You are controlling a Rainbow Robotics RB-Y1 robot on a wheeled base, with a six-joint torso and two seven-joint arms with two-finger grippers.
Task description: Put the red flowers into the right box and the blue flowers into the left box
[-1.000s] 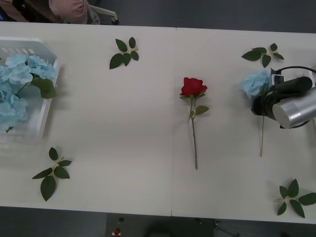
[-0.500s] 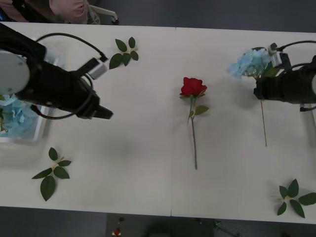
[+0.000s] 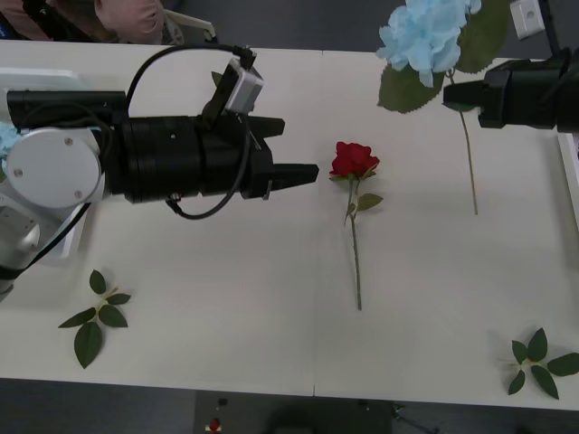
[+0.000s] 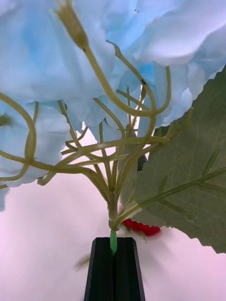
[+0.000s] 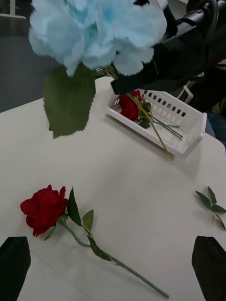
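Above the far right part of the desk (image 3: 271,344), right gripper (image 3: 450,93) pinches the stem of one blue flower (image 3: 425,32) just under the head; in the right wrist view the black fingers (image 4: 101,273) are pressed together on the green stem. Flower is lifted clear of the desk: pale-blue head up and toward the robot's left, big green leaf (image 3: 404,88) hanging beside it, thin stem (image 3: 469,158) trailing down below the gripper toward the desk.

Left gripper (image 3: 303,172) extended over the desk centre, pointing toward the red rose (image 3: 353,160), near it but not touching. Fingers spread: left wrist view shows the two black fingertips (image 5: 14,268) at opposite corners, nothing between them.

Red rose lies flat mid-desk, head toward the far side, stem (image 3: 355,258) running back toward the robot.

Right box (image 5: 181,124), a white slotted basket, sits beyond the held flower in the left wrist view; at least one red rose (image 5: 128,106) lies in it, stems across the floor.

Left box (image 3: 45,240) at the desk's left edge, mostly hidden behind the left arm; a bit of pale blue (image 3: 7,137) shows at its edge.

Loose leaf sprigs: near left (image 3: 95,316), near right (image 3: 538,362).
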